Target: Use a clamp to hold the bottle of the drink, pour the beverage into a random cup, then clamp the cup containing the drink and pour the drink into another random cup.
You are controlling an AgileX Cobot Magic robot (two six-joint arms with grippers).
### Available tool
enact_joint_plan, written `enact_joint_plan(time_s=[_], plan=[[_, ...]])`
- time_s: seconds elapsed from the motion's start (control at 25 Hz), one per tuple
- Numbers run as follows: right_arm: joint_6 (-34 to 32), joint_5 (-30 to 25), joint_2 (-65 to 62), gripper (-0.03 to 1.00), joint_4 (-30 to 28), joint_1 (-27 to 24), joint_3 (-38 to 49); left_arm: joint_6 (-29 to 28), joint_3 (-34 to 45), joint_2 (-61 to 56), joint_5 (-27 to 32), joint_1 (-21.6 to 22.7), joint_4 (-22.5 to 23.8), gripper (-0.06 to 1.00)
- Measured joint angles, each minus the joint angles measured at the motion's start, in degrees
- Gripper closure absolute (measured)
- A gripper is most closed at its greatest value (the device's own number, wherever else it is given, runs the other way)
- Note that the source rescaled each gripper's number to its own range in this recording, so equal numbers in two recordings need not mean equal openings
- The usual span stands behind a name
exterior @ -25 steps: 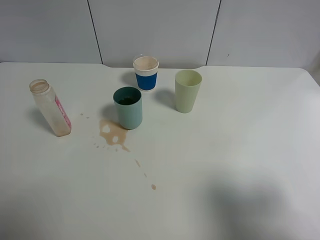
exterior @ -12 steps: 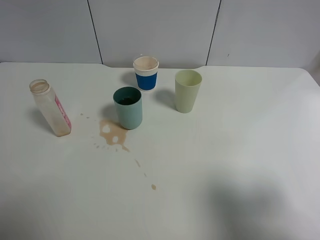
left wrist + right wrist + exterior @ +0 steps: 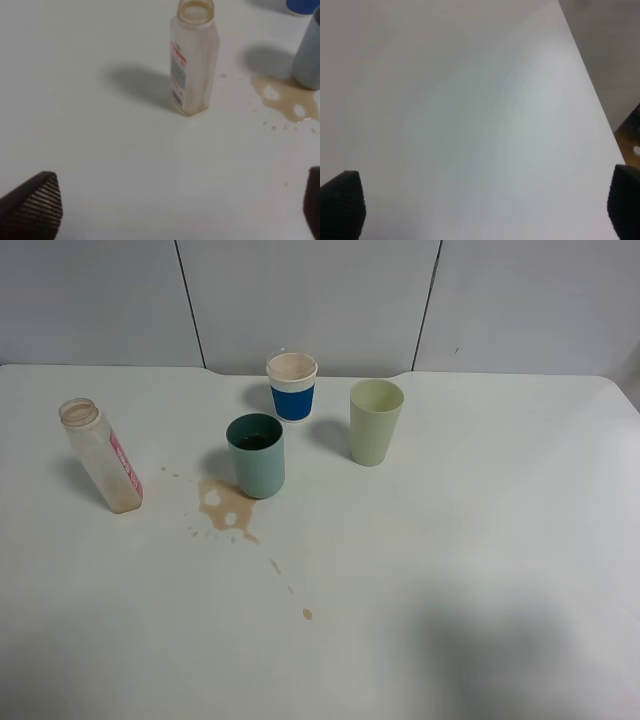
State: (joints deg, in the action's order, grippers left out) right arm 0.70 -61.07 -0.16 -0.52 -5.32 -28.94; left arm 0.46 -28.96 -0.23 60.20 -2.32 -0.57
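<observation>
The clear bottle (image 3: 101, 456) with a pink-red label stands uncapped at the table's left and looks nearly empty; the left wrist view shows the bottle (image 3: 192, 57) too. The pale yellow-green cup (image 3: 375, 421) stands at back centre-right. The teal cup (image 3: 257, 455) stands left of it, dark inside, and its edge (image 3: 307, 55) shows in the left wrist view. My left gripper (image 3: 175, 200) is open, well short of the bottle, with nothing between its fingers. My right gripper (image 3: 485, 205) is open over bare table. Neither arm appears in the exterior view.
A white paper cup with a blue sleeve (image 3: 292, 386) stands behind the teal cup. A brown puddle (image 3: 224, 508) lies in front of the teal cup, with drops trailing toward the table's front. The table's right edge (image 3: 600, 105) shows in the right wrist view.
</observation>
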Motion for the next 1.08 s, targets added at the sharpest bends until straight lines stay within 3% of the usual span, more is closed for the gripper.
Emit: enact_joint_plan(time_s=[1.08], plan=[[0.0,0.0,0.0,0.06,0.0,0.0,0.0,0.0,0.0,0.0,0.0,0.0,0.0,0.02]])
